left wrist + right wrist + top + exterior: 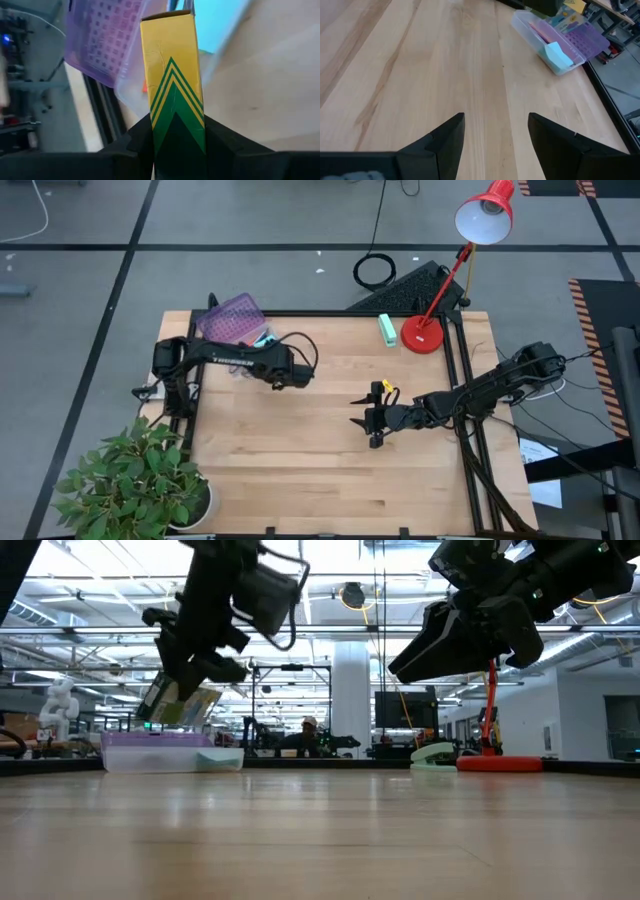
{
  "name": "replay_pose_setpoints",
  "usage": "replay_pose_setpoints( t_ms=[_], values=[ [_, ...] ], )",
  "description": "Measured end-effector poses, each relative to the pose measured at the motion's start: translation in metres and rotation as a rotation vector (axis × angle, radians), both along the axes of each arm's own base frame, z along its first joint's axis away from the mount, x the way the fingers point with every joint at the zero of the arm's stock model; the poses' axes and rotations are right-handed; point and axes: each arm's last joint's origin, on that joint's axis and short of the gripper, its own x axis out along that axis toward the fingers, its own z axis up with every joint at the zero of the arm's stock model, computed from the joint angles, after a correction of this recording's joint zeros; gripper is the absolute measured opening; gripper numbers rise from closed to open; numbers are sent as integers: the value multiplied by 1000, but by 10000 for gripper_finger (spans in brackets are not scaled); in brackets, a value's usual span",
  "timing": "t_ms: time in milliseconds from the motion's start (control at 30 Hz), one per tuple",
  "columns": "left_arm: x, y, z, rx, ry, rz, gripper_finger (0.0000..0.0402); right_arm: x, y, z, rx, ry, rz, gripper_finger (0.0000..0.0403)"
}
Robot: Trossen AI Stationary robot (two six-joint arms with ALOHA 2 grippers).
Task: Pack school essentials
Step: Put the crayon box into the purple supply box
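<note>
My left gripper (pixel 195 675) is at the table's far left and is shut on the yellow-green crayon box (pixel 172 75). It holds the box in the air just in front of a clear container (pixel 255 335) with a purple lid (pixel 232 318). The container rests on the table's far left corner. Inside it lie a light-blue sticky-note pad (pixel 559 55) and pink items. My right gripper (pixel 372 420) hovers open over the table's middle right with nothing between its fingers (pixel 445 140). Other school essentials are in view in the container. My left gripper pinches the crayon box by its two broad faces, at the end nearest the wrist (pixel 172 127), between its two fingers. The fingers lie along the box. The box is lifted clear of the table and tilted (pixel 180 700), its free end pointing toward the container.
A red desk lamp (pixel 425 332) and a mint-green block (pixel 387 328) stand at the far right. A potted plant (pixel 140 480) fills the near left corner. Bare wood (pixel 300 460) spreads across the table's middle and near side.
</note>
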Motion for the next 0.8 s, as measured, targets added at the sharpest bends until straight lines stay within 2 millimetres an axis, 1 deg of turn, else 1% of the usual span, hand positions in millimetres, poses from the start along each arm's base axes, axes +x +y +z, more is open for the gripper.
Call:
replay_pose_setpoints(
  t_ms=[133,433,667,800],
  values=[
    [-10,10,-12,-19,106,-50,131,-1,0,-1,-5,16,0,212],
    [-31,17,-36,47,273,-119,131,-1,0,-1,-3,15,-2,212],
    [-45,17,-61,34,328,-163,131,0,0,0,2,0,-3,212],
    [-47,15,-67,83,345,-214,131,0,0,0,1,0,-4,212]
  ],
)
